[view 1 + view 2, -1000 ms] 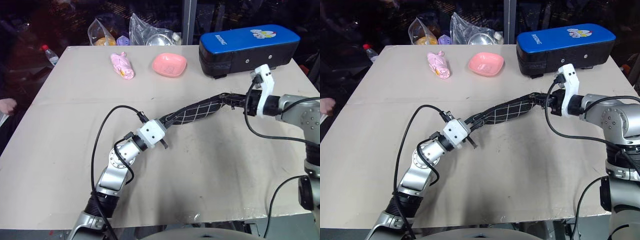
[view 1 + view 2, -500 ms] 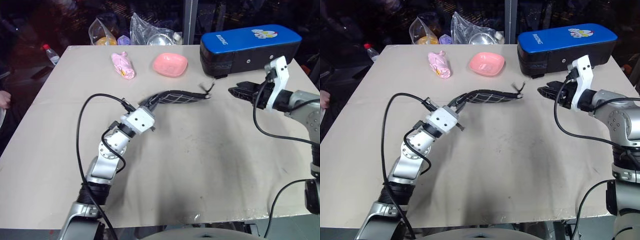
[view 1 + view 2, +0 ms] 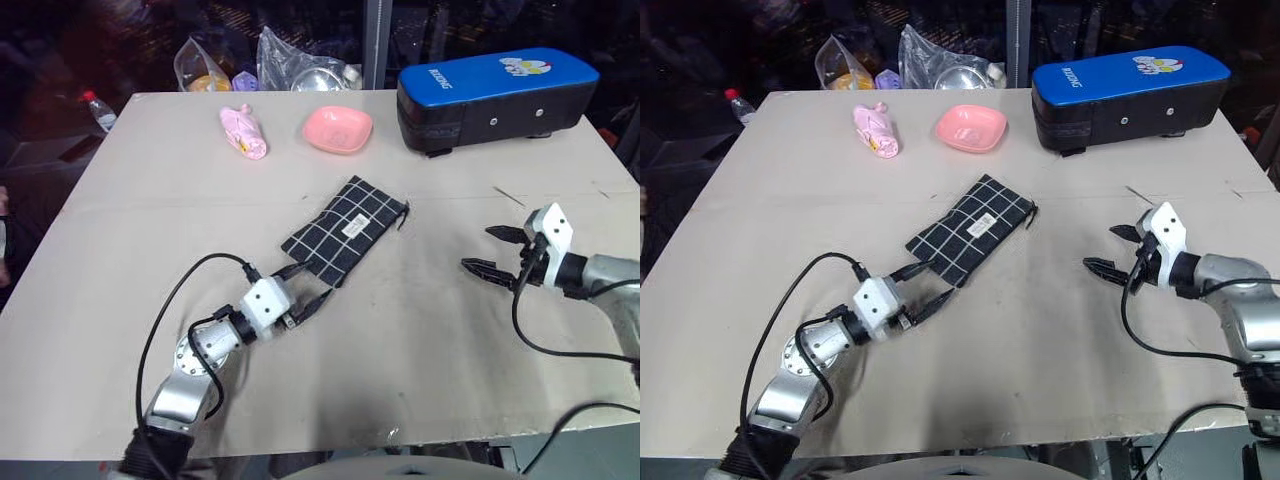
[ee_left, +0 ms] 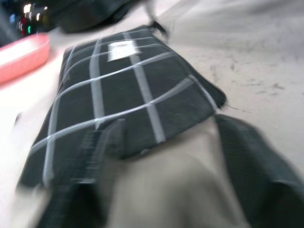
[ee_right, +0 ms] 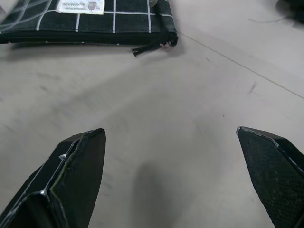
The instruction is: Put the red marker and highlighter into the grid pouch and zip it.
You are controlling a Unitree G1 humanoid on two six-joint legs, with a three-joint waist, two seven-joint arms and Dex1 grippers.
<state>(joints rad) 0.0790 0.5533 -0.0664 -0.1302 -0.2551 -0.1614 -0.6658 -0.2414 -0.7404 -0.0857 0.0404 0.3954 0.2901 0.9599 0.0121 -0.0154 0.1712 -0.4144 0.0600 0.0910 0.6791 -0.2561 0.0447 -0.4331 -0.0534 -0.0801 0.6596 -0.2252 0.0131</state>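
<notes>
Grid pouch (image 3: 344,231) lay flat on the bench (image 3: 430,350), diagonal, white label up, zipper closed as far as visible, pull at its far corner toward the blue-topped case (image 3: 497,95). Contents could not be seen; red marker and highlighter not made out anywhere on the bench.

Left claw (image 3: 305,290) sat low at the pouch's near corner, fingers spread wide, gripping nothing; one fingertip (image 3: 296,268) lay at the pouch edge, whether touching I couldn't tell. In the left wrist view the pouch (image 4: 118,99) lay just ahead of that claw, between the two blurred fingers.

Right claw (image 3: 495,252) hung off to the pouch's right, well apart from it, pointed back toward it, fingers wide apart and empty. In the right wrist view the zipper pull (image 5: 149,46) lay ahead of that claw, with bare bench between.

Beyond both claws, at the far edge: pink bowl (image 3: 338,129), looked empty; pink wrapped item (image 3: 245,131); clear bags (image 3: 262,65) with an orange item, a purple item and a silver metal dish. The case stood beyond the right claw, closed, interior hidden.
</notes>
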